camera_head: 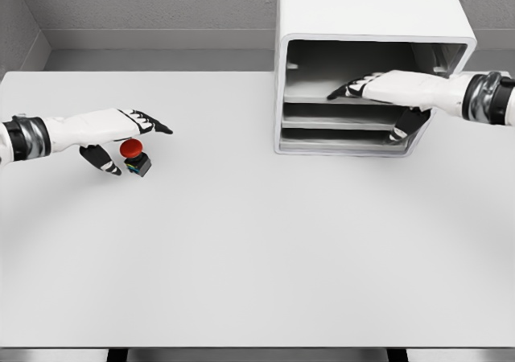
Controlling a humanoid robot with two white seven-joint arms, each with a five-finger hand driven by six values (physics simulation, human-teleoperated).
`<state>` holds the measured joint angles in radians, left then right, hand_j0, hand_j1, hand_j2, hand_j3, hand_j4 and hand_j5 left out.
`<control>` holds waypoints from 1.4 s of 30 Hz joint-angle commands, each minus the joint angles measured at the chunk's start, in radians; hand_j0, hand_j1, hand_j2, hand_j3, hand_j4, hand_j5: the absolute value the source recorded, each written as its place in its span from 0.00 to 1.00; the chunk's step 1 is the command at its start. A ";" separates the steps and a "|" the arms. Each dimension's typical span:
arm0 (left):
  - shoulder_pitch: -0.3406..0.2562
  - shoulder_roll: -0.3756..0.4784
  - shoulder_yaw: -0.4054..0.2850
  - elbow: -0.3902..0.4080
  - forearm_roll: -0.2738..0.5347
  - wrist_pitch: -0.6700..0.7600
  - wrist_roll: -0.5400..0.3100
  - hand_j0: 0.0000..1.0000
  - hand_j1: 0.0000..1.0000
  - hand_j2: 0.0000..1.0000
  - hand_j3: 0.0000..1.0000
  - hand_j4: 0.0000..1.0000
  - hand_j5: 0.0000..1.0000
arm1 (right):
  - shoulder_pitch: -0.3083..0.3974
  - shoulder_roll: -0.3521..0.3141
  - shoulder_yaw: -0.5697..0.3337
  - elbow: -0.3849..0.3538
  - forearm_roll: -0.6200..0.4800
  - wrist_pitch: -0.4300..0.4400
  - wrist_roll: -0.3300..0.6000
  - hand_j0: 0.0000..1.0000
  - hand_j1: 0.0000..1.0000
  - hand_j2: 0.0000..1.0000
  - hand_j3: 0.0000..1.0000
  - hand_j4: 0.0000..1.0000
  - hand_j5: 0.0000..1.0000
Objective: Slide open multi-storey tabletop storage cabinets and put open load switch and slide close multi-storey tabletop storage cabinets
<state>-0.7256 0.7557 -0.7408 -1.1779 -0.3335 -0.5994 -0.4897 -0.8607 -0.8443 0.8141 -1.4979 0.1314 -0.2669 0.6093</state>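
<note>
A load switch (133, 157) with a red mushroom button and a black base lies on the table at the left. My left hand (125, 141) is over it, fingers stretched above and thumb beside it, not closed on it. The white multi-storey cabinet (366, 24) stands at the back right with its front open and shelves showing. My right hand (378, 96) reaches into the cabinet front, fingers extended along the upper shelf (322, 92) and thumb down by the lower right corner.
The white table (257, 257) stretches wide in front of me. Grey walls close the back and left. The table's front edge runs along the bottom of the view.
</note>
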 commanded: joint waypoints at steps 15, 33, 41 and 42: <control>0.002 -0.003 -0.002 0.008 0.004 0.026 -0.003 1.00 1.00 1.00 1.00 1.00 1.00 | -0.026 -0.009 0.020 -0.051 0.053 -0.129 0.002 1.00 1.00 1.00 1.00 1.00 1.00; 0.005 0.002 -0.003 0.001 0.016 0.018 -0.053 0.45 0.45 0.45 0.45 0.45 0.45 | -0.023 -0.035 0.056 -0.042 -0.108 -0.057 0.002 1.00 1.00 1.00 1.00 1.00 1.00; -0.034 0.008 -0.002 -0.121 0.027 0.023 -0.098 0.45 0.45 0.45 0.45 0.45 0.45 | -0.024 -0.042 0.079 -0.044 -0.121 0.018 0.002 1.00 1.00 1.00 1.00 1.00 1.00; -0.034 0.010 -0.002 -0.134 0.040 0.023 -0.099 0.45 0.45 0.45 0.45 0.45 0.45 | -0.024 -0.050 0.085 -0.044 -0.121 0.018 0.002 1.00 1.00 1.00 1.00 1.00 1.00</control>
<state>-0.7639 0.7626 -0.7441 -1.2776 -0.3105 -0.5803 -0.5754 -0.8851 -0.8873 0.8880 -1.5410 0.0136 -0.2582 0.6106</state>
